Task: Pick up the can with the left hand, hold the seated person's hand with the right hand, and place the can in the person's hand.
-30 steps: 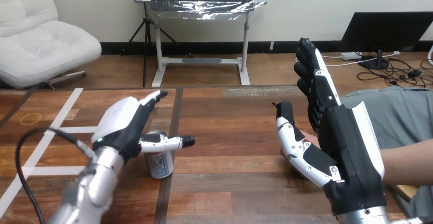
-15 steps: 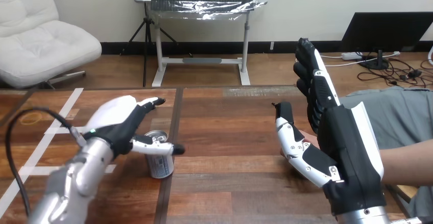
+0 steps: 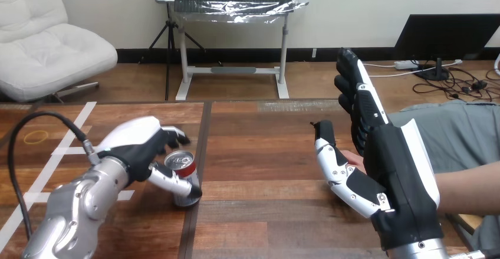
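Right hand (image 3: 395, 176): nearest the camera, well to the right of the can (image 3: 178, 160). It's raised edge-on, fingers straight up, thumb splayed toward the can. Fully open, gripping nothing.

Left hand (image 3: 132, 144): right at the can, coming in from its left. Thumb wraps across the can's front near the base, fingers curl over behind the rim. Reads as a grasp not yet closed on the can, and I can't confirm the back fingers make contact.

Can: upright, base down on the table (image 3: 265, 153), not lifted.

Person's hand (image 3: 352, 156): beyond and right of the can, only a sliver showing between the right hand's thumb and palm. The rest is hidden behind the right hand. Nothing is curled round it, so it's not held yet. Person's forearm (image 3: 471, 182) runs off further right of the can.

Risks, my read:
- Thumb low and fingers high means offset forces, so the can may tip or pivot out on lift.
- Smooth round wall: slips if the squeeze is light, dents if heavy.
- Can't tell if the can is opened. If it is, any tilt spills.
- Right hand closes on a mostly hidden hand, so it could pinch or miss.
- Those upright right-hand fingers stand between the can and the person's hand, so a collision is possible on the carry.
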Motion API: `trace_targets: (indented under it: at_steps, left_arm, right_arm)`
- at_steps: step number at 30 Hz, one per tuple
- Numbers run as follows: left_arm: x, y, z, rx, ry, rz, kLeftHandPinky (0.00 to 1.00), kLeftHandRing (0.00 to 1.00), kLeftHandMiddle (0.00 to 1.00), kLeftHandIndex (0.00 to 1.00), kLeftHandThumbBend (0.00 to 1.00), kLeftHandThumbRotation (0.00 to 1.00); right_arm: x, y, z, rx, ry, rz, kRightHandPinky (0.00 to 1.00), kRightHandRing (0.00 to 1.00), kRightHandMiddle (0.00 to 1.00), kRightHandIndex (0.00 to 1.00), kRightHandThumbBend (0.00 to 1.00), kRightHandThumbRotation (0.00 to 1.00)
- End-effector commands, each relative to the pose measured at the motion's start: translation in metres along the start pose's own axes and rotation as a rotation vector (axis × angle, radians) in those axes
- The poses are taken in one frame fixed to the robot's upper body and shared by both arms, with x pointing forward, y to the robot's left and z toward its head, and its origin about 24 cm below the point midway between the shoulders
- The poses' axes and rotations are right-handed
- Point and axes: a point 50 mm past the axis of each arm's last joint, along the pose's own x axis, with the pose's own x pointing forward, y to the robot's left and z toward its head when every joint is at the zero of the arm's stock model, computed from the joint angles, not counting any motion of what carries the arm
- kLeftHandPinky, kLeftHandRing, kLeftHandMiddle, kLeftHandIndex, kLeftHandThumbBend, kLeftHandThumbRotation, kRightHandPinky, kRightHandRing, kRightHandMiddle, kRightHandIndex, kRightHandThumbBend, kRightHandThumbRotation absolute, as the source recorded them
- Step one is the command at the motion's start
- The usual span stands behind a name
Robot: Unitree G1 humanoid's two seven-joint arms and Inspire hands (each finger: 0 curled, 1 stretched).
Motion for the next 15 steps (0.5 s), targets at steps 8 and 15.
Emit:
trace_targets:
  at_steps: [8, 15]
  left_arm:
    - [0.0033, 0.0312, 0.0265, 0.099, -0.067, 0.061, 0.57, 0.68, 0.79, 0.76, 0.94, 0.22]
    - [0.0040, 0.0319, 0.0285, 0.111, -0.076, 0.072, 0.56, 0.68, 0.77, 0.74, 0.91, 0.17]
  right_arm:
    - [0.0091, -0.0030, 0.0156, 0.010, -0.094, -0.013, 1.00, 1.00, 1.00, 0.99, 0.00, 0.00]
    - [0.0088, -0.0033, 0.0156, 0.006, -0.088, -0.012, 1.00, 1.00, 1.00, 0.98, 0.00, 0.00]
